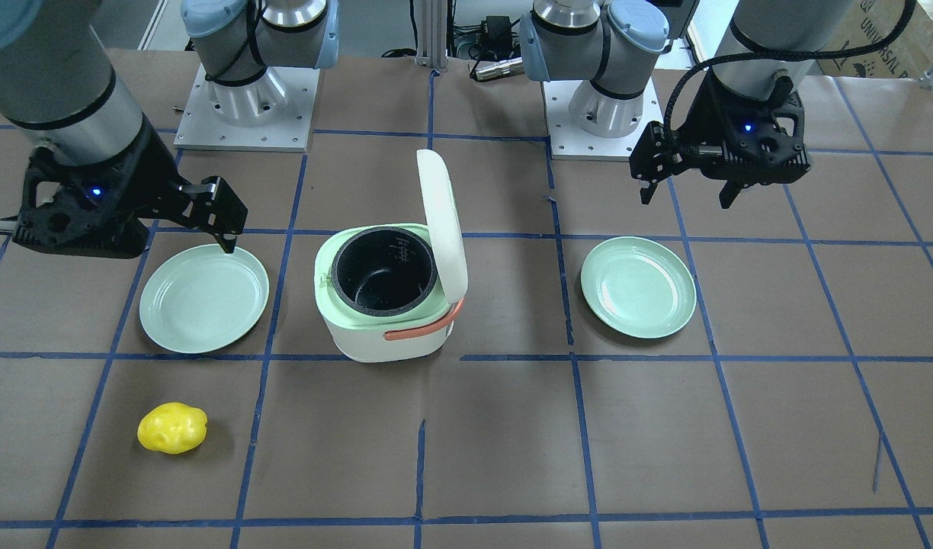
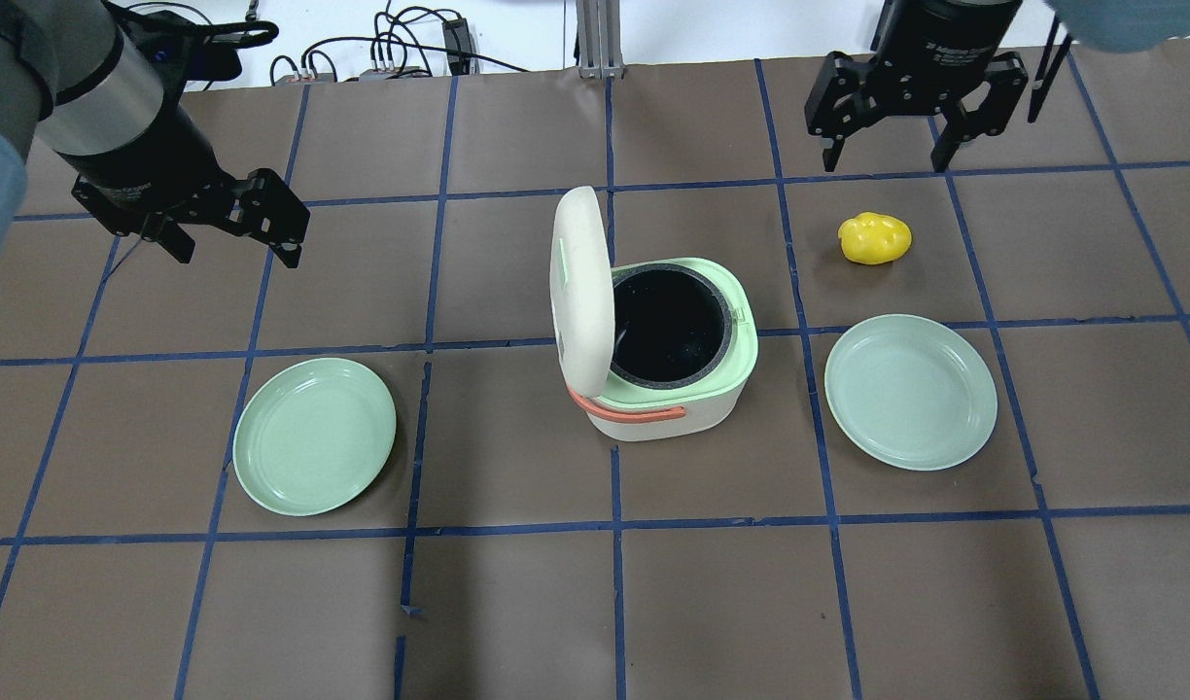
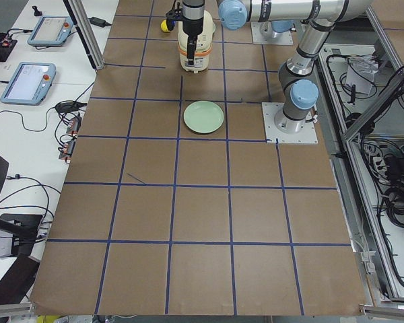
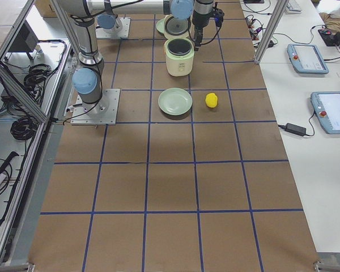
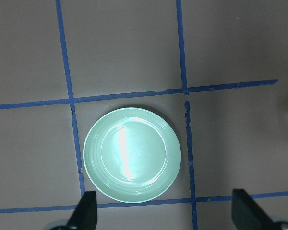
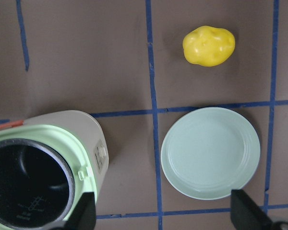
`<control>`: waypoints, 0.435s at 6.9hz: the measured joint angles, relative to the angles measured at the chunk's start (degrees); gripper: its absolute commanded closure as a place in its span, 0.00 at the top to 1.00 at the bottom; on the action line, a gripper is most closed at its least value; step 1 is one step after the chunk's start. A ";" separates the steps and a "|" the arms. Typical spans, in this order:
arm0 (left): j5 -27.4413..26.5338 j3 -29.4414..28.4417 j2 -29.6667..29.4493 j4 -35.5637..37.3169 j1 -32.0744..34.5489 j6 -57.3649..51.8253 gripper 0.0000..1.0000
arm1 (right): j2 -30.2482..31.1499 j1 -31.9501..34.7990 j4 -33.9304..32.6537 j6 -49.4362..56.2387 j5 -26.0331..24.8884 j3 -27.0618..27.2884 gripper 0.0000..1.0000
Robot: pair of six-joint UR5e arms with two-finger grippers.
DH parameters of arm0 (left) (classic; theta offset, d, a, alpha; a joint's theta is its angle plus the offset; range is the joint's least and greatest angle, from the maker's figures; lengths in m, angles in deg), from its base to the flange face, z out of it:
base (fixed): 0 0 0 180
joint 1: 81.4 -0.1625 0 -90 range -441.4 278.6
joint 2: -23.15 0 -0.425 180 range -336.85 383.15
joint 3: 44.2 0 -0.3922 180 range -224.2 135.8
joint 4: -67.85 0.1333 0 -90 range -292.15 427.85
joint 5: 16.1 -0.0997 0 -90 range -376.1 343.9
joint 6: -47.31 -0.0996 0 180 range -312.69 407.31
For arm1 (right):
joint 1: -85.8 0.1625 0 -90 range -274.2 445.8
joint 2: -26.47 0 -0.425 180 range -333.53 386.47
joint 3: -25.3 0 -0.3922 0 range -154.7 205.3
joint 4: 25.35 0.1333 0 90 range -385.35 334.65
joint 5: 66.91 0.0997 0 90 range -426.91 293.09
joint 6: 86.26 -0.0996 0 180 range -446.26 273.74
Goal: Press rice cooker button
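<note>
Right wrist-mounted view: your right gripper point(image 6: 163, 211), jaws wide and empty, hangs nearer the rice cooker point(image 6: 62, 132), whose side button point(image 6: 101, 154) faces right toward it.

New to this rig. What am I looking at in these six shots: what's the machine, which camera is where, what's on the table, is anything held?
It is two robot arms bolted to a table covered in brown paper with blue tape lines. Each arm ends in a black two-finger claw: the left gripper and the right gripper. Both are open and hold nothing.

Two pictures look down on the table, one from behind the robot and one facing it. Two look along the table from its ends. Two come from cameras on the wrists, pointing down.

In the middle stands a rice cooker with its lid up. The left plate and right plate lie either side, both empty. A yellow potato-like item lies near the right plate, not touching it.
</note>
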 measured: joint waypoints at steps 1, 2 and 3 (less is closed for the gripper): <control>0.00 0.00 0.00 0.00 0.00 0.00 1.00 | 0.83 -0.48 1.01 0.56 -0.56 0.60 1.00; 0.00 0.00 0.00 0.00 0.00 0.00 1.00 | 1.33 -0.32 1.12 0.08 -0.65 1.16 1.00; 0.00 0.00 0.00 0.00 0.00 0.00 1.00 | 1.51 0.17 0.69 -0.77 -0.72 1.47 1.00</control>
